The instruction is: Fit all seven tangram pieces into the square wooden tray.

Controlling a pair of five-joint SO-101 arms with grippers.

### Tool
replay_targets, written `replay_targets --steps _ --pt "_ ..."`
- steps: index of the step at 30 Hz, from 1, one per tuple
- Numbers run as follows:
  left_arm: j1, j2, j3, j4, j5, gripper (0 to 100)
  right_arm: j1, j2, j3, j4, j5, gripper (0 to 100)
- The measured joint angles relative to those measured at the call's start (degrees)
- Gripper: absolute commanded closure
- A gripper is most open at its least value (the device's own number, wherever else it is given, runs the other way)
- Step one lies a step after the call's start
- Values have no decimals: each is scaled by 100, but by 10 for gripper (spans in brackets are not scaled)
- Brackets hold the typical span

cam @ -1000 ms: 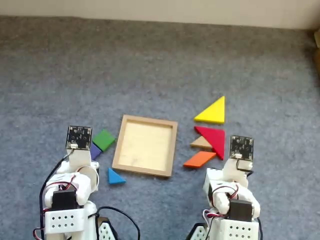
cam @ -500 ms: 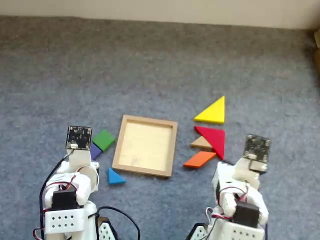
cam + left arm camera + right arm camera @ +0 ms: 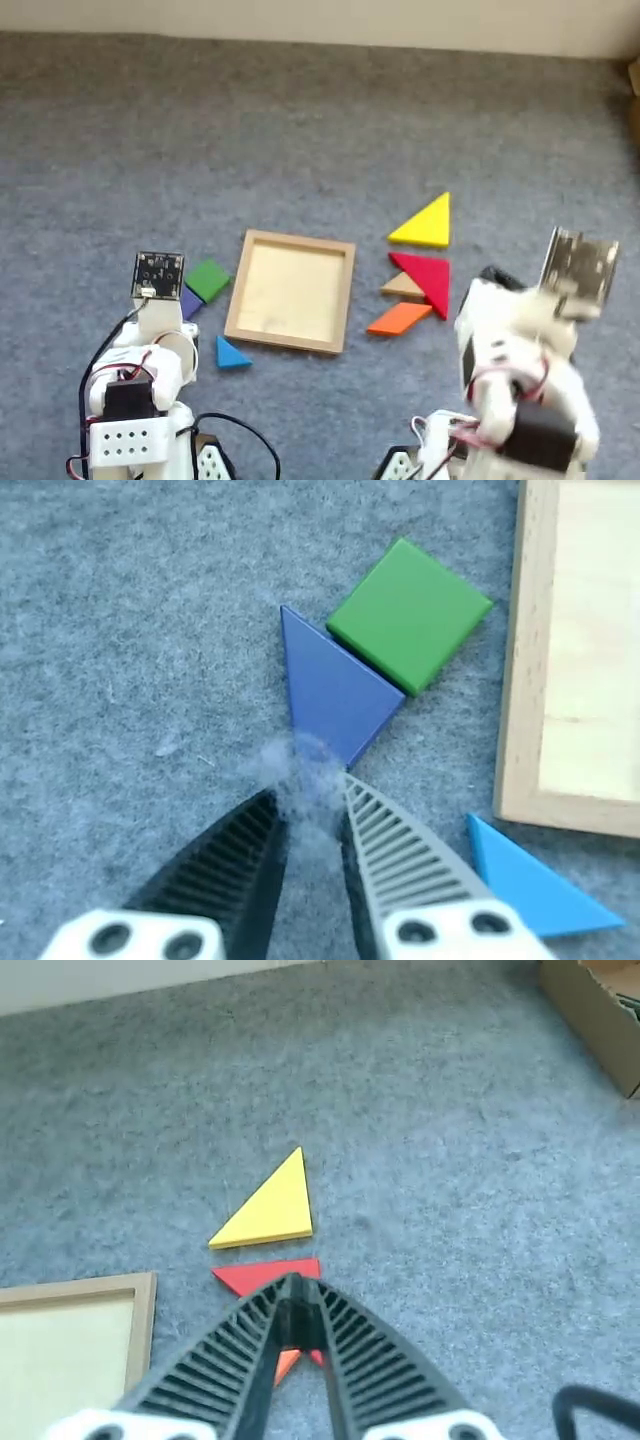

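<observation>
5 triangles (image 3: 425, 223) (image 3: 428, 278) (image 3: 404, 287) (image 3: 231, 353) (image 3: 335, 692), 1 green square (image 3: 208, 279), 1 orange parallelogram (image 3: 399, 318), 1 wooden tray (image 3: 300, 239), 2 robot arms (image 3: 135, 385) (image 3: 515, 370)

yellow triangle (image 3: 425, 224), red triangle (image 3: 427, 277), green square (image 3: 207, 280), grey carpet (image 3: 300, 130)

Soft, even light covers the table (image 3: 300, 120); shadows are thin and faint. From above, my right arm (image 3: 520, 370) looks smeared, and a hazy smudge (image 3: 292, 765) sits just ahead of my left tool (image 3: 308, 792).

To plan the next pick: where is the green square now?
In the high view, the green square lies just left of the wooden tray, touching the dark blue triangle.
</observation>
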Motion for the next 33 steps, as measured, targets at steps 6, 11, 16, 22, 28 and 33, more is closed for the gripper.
replay_targets --steps 6,11,16,22,28,33 --pt "0 0 0 0 0 923 -378 2321 -1073 0 281 985" --pt "0 0 0 0 0 923 -1020 3877 -1486 0 527 896" --pt "0 0 0 0 0 923 -1407 5090 -1952 0 -246 717" --pt "0 0 0 0 0 923 -1635 6541 -2840 -211 -1495 680" --pt "0 0 0 0 0 923 -1670 8141 -3824 -818 -2119 678" --pt "0 0 0 0 0 923 -1679 9415 -4844 -888 -2699 677"
